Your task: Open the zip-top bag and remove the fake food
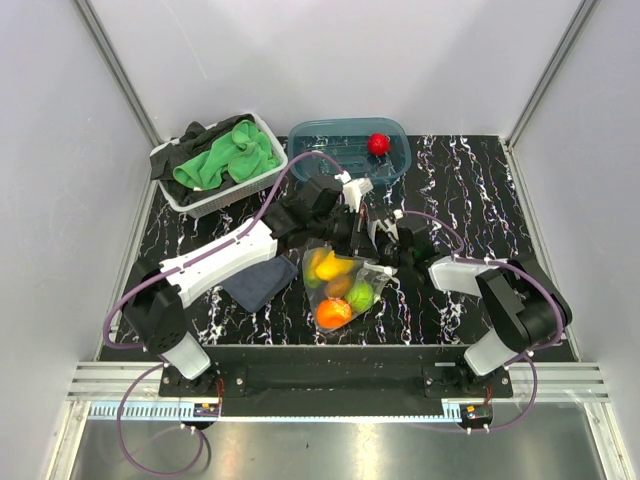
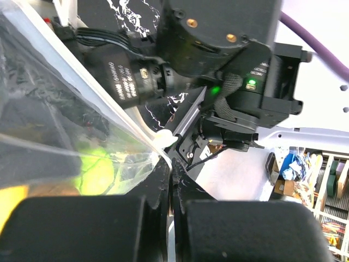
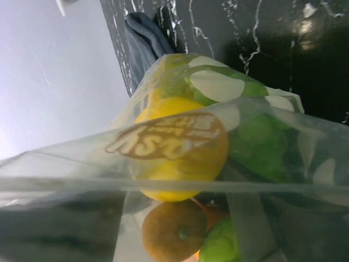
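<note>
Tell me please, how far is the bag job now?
Done: one red piece lies in the teal tub. In hand: the left gripper pinches the zip-top bag at its top edge; the right gripper is beside it. To do: the yellow, orange and green fake food is inside the bag.

- Left arm [image 1: 225, 262]: white link, black joints, purple cable [image 1: 128, 300].
- Right arm [image 1: 462, 272]: white link, black joints.
- Left pincer [image 2: 172, 224]: black fingers [image 2: 82, 229].
- Motor housing [image 2: 229, 49]: black, brass screws [image 2: 191, 23], green lights [image 2: 251, 83].
</note>
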